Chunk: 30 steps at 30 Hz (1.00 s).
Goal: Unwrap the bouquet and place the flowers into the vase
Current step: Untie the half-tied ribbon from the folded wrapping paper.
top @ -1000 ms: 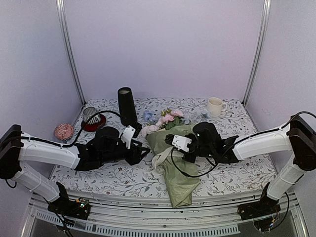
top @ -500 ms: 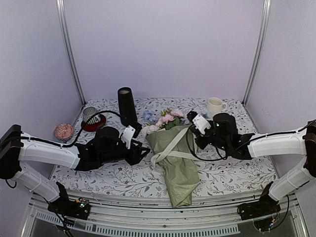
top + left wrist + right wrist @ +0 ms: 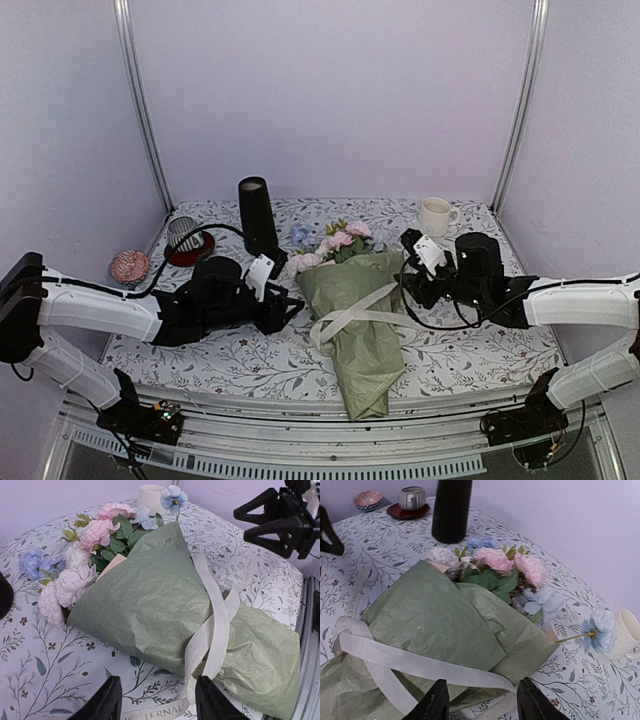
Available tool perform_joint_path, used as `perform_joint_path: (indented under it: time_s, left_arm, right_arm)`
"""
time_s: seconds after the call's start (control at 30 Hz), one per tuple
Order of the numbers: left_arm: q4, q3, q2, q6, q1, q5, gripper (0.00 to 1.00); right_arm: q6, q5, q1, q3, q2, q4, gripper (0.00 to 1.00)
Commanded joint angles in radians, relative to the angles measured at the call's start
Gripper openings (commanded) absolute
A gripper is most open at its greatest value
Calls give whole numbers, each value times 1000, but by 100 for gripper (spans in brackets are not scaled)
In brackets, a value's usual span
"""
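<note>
Right wrist view: vase (image 3: pixel 451 510), beyond the jaws, cut off by the top edge; mug (image 3: pixel 627 632), far right of the jaws, cut by the right edge. Bouquet (image 3: pixel 435 625) paper hides the stems; its tail leaves frame left of the jaws. Ribbon (image 3: pixel 212 630) lettering between the left jaws only partly legible.

The bouquet (image 3: pixel 358 325), wrapped in sage paper, lies flat, its flowers (image 3: pixel 335 243) near the upright black vase (image 3: pixel 257 215).
</note>
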Motion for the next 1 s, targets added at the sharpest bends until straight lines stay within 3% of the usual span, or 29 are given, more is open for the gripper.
perform_joint_path:
  time_s: [0.0, 0.47, 0.97]
  left_arm:
    - [5, 25, 16, -5, 12, 13, 52]
    - [3, 32, 25, -6, 12, 18, 52]
    - [12, 5, 11, -13, 12, 17, 52]
  right_arm:
    - [-106, -89, 52, 46, -1, -102, 49]
    - [-235, -53, 178, 74, 50, -131, 49]
    - [-305, 158, 241, 91, 167, -132, 49]
